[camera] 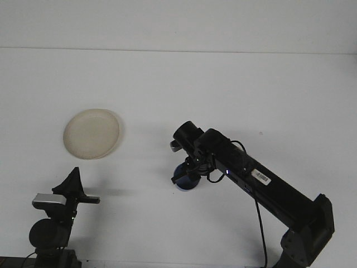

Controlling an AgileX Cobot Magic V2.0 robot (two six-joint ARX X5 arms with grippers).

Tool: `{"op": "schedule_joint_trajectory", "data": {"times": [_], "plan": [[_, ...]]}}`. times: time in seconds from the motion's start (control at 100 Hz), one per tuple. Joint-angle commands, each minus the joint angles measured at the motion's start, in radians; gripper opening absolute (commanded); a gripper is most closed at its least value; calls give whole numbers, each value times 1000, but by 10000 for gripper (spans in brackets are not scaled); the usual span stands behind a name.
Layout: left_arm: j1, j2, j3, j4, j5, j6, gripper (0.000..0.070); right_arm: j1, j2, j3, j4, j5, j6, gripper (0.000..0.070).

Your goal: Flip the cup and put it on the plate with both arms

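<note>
A round, shallow cream plate (91, 133) with a matte face lies at the left of the plain white tabletop (234, 89). Near the centre, a small glossy blue cup (186, 178) sits low over the tabletop, pinched by the black right gripper (184, 174) fingers. The left gripper (72, 190), near left, has pointed fingers; their spread cannot be told

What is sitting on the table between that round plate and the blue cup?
Nothing: the front view shows only bare white table between the plate and the blue cup.
</note>
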Motion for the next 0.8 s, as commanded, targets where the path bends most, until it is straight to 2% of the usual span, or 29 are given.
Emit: {"op": "schedule_joint_trajectory", "data": {"times": [0.0,0.26,0.38,0.42,0.6,0.79], "plan": [[1,-2,-20,10,2,-1,11,12,34,22,5,-2,-10,15],[1,-2,-20,10,2,-1,12,20,64,22,7,-6,-10,28],[1,-2,-20,10,2,-1,12,26,64,22,16,-7,-10,90],[1,-2,-20,10,2,-1,12,26,64,22,12,-6,-10,120],[1,-2,-20,10,2,-1,11,25,64,23,12,-7,-7,354],[1,-2,-20,10,2,-1,11,23,48,32,9,-6,-6,480]]}}
